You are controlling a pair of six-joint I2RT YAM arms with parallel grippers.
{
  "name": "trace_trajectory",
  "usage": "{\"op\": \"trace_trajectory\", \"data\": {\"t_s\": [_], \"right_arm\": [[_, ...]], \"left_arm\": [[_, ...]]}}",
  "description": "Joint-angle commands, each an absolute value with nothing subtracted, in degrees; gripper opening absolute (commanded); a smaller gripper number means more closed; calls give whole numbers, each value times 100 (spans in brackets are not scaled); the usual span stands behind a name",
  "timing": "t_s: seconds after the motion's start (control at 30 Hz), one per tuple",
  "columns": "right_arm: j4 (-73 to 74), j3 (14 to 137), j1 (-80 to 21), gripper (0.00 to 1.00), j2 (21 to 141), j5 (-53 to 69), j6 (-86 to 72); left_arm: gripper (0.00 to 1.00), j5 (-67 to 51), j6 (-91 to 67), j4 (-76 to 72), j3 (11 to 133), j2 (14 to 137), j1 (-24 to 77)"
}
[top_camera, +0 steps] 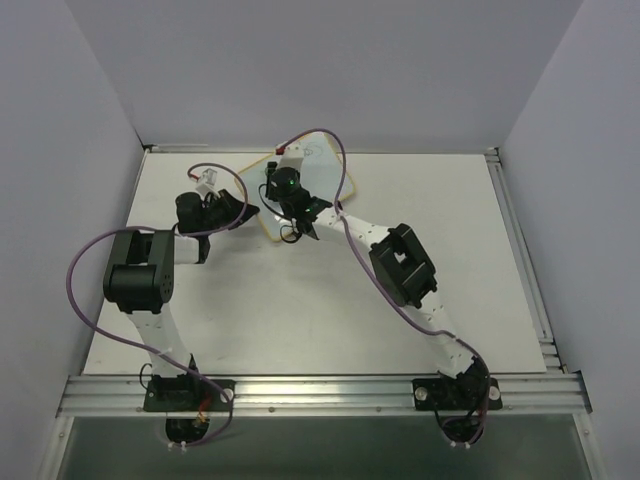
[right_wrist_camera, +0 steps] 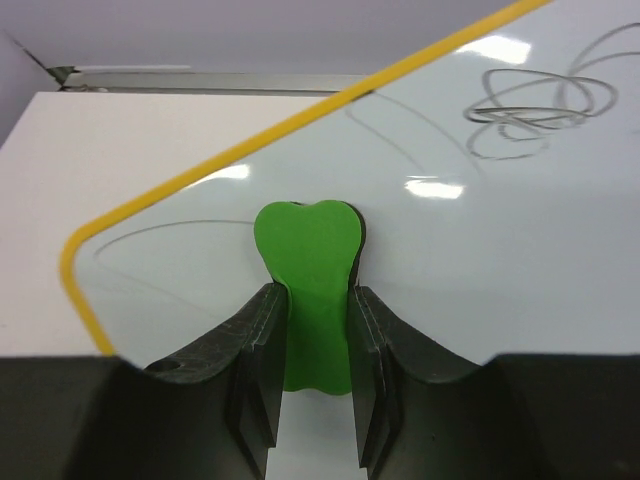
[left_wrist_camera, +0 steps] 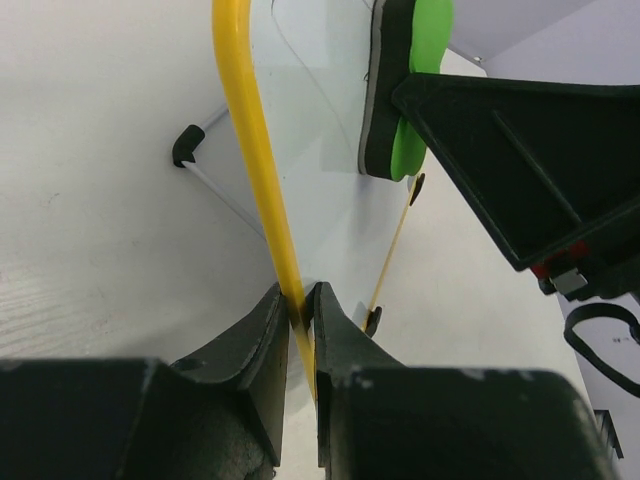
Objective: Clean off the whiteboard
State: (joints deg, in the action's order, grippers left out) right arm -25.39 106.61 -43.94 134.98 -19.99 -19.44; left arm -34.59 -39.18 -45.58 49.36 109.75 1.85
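The whiteboard (top_camera: 325,185) lies at the back middle of the table, white with a yellow frame. My left gripper (left_wrist_camera: 300,305) is shut on its yellow frame (left_wrist_camera: 250,140) at one edge. My right gripper (right_wrist_camera: 318,300) is shut on the green eraser (right_wrist_camera: 312,270) and presses it against the board surface (right_wrist_camera: 480,220). Dark scribbles (right_wrist_camera: 535,105) show on the board to the upper right of the eraser, and faint curved lines (right_wrist_camera: 150,230) run to its left. The eraser also shows in the left wrist view (left_wrist_camera: 405,80), held by the right gripper's fingers (left_wrist_camera: 500,150).
A small black foot (left_wrist_camera: 187,147) of the board rests on the table. A small white part (top_camera: 207,179) sits on top of my left gripper. Grey walls close the table on three sides. A metal rail (top_camera: 320,392) runs along the near edge.
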Motion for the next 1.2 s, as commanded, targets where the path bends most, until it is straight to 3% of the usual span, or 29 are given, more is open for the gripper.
{"op": "trace_trajectory", "data": {"t_s": [0.0,0.33,0.8,1.17], "right_arm": [[-2206,11283,-4693,0,13938,-1784,-2022],[-1951,11945,-4711,1,14212,-1854,-2013],[-2452,9889,-3999,0,13246,-2285,-1951],[-2426,10045,-4578,0,13377,-2425,-1881]], "left_arm": [[8,-3498,-3612,-4359,4975,11057,334],[8,-3489,-3603,-4385,4948,11030,343],[8,-3480,-3577,-4360,4957,11013,343],[8,-3463,-3568,-4359,4957,11013,343]]}}
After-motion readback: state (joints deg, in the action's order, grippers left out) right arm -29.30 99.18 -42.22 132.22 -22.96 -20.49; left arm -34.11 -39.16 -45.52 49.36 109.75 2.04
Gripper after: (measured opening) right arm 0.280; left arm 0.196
